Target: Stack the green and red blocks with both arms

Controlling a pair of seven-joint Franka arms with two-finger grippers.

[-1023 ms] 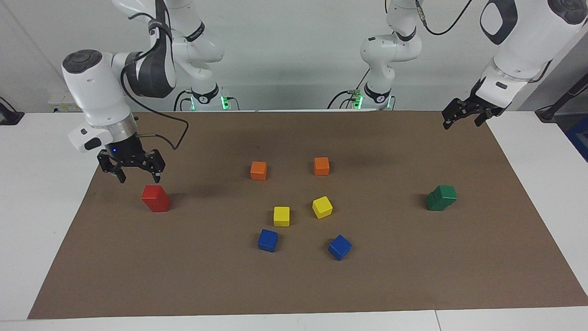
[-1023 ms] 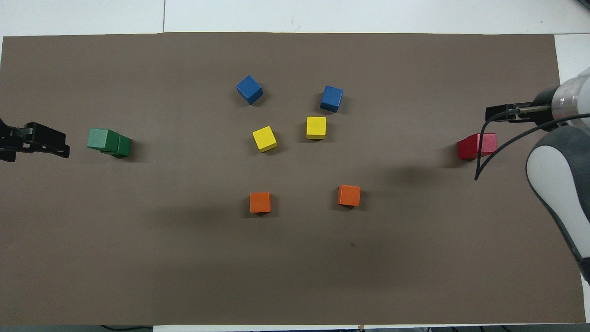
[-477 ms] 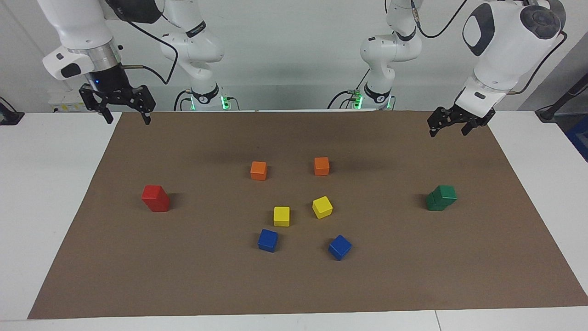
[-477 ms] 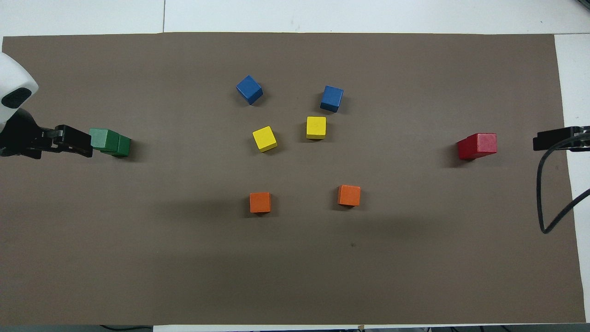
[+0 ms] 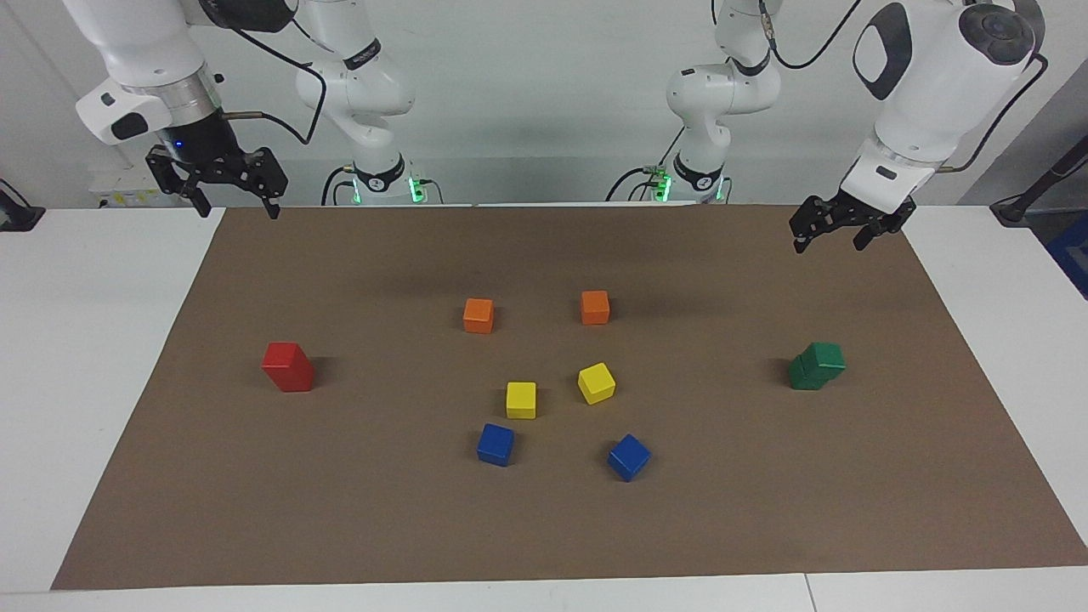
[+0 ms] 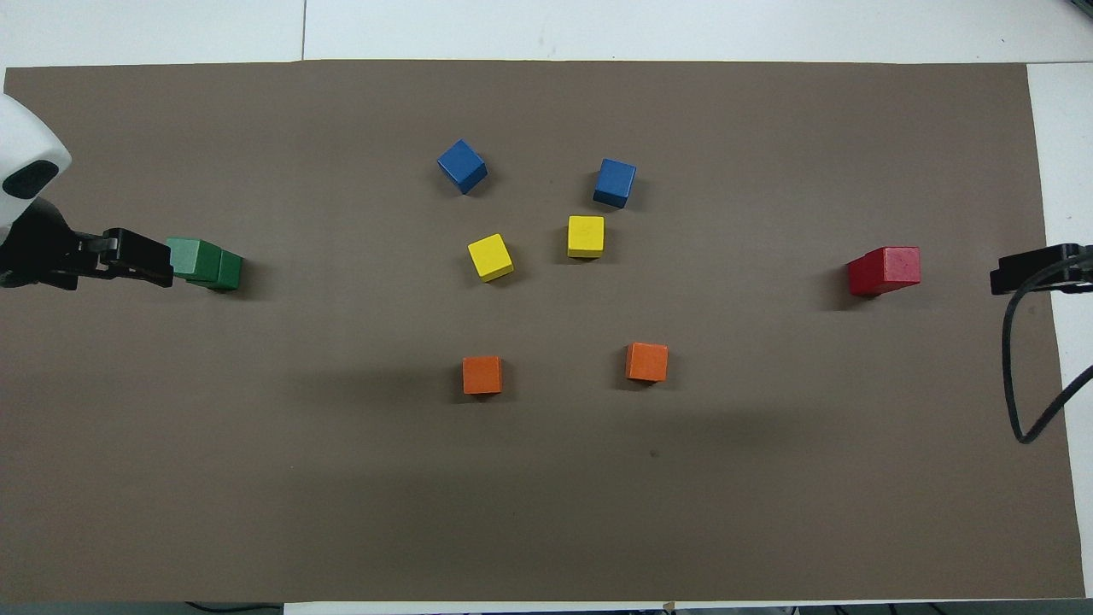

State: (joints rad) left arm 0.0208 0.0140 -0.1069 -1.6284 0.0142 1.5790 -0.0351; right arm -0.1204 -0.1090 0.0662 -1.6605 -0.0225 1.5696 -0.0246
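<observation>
Two red blocks (image 5: 287,367) stand stacked, the upper one slightly askew, toward the right arm's end of the mat; the stack also shows in the overhead view (image 6: 885,270). Two green blocks (image 5: 816,366) (image 6: 203,263) stand stacked, the upper one offset, toward the left arm's end. My right gripper (image 5: 238,208) is open and empty, raised over the mat's edge by the robots (image 6: 1025,269). My left gripper (image 5: 829,242) is open and empty, raised over the mat near the robots, apart from the green stack (image 6: 137,256).
Two orange cubes (image 5: 478,314) (image 5: 595,307), two yellow cubes (image 5: 521,399) (image 5: 596,382) and two blue cubes (image 5: 495,444) (image 5: 628,456) lie singly in the middle of the brown mat (image 5: 544,527). White table (image 5: 76,340) surrounds the mat.
My right gripper has risen from well above the red stack to high over the mat's edge. My left gripper has shifted slightly toward the table's middle. Both stacks stand as before.
</observation>
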